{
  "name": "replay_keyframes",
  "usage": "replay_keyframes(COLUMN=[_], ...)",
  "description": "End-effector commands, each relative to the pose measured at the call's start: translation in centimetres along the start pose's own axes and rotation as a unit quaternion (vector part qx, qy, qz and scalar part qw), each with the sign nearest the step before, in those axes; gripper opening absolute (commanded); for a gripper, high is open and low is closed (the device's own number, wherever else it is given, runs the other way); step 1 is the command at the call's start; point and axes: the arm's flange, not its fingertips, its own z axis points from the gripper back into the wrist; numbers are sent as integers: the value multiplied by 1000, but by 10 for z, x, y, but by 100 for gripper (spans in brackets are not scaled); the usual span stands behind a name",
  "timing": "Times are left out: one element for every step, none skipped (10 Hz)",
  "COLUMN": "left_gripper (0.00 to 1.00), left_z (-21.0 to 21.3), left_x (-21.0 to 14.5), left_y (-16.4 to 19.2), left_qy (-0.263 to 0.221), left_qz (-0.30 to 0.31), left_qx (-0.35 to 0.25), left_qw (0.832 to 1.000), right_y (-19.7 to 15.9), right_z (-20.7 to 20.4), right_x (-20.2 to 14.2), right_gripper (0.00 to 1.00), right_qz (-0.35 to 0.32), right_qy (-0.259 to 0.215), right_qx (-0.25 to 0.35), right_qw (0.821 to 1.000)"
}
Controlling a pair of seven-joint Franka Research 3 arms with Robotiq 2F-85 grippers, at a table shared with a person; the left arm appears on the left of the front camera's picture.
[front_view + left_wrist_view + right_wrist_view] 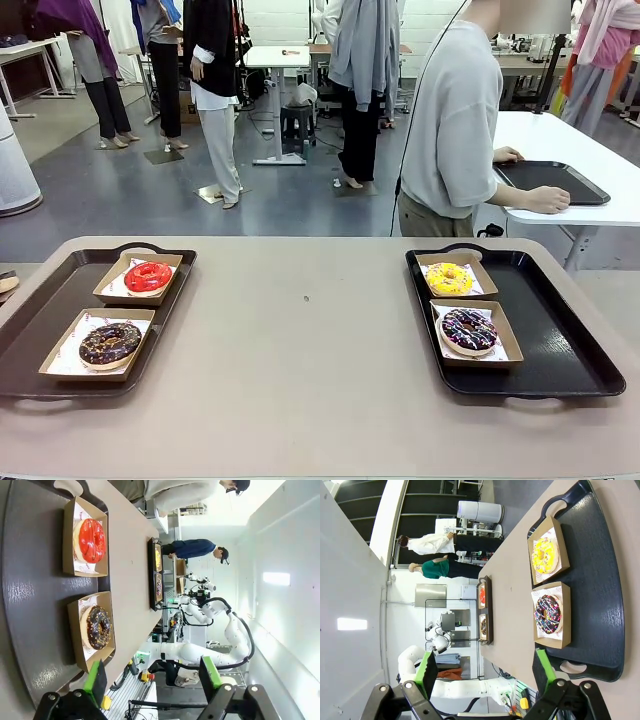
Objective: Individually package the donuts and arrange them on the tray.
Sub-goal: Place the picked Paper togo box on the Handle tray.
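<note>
Two black trays sit on the tan table. The left tray [40,325] holds a red-iced donut [148,276] and a chocolate donut with nut bits [110,343], each in its own open cardboard box. On the right tray [565,345] lie a yellow-iced donut [450,278] and a dark sprinkled donut [469,330], also boxed. My left gripper [152,681] hangs open off the left tray's near side, empty, with the chocolate donut [97,627] and red donut [90,540] ahead. My right gripper [487,672] is open and empty, back from the sprinkled donut [548,614] and yellow donut [545,555].
A person [455,125] stands beyond the table's far right edge, turned away, both hands at another black tray [552,182] on a white side table. The tan tabletop [300,340] between my two trays is bare.
</note>
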Motion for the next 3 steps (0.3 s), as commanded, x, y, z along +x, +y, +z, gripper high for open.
replay_keyframes(left_gripper=[97, 97, 97], left_z=[0, 0, 0], left_x=[0, 0, 0], left_y=[-1, -1, -1], left_qy=[-1, -1, -1], left_qz=[0, 0, 0], left_qx=[1, 1, 1], left_qw=[1000, 1000, 1000], right_y=[0, 0, 0], right_z=[-2, -2, -2], right_x=[-3, -3, -3], right_gripper=[100, 100, 100], right_qz=[2, 2, 2], right_qy=[-8, -8, -8], right_qx=[0, 0, 0], right_qw=[1000, 1000, 1000])
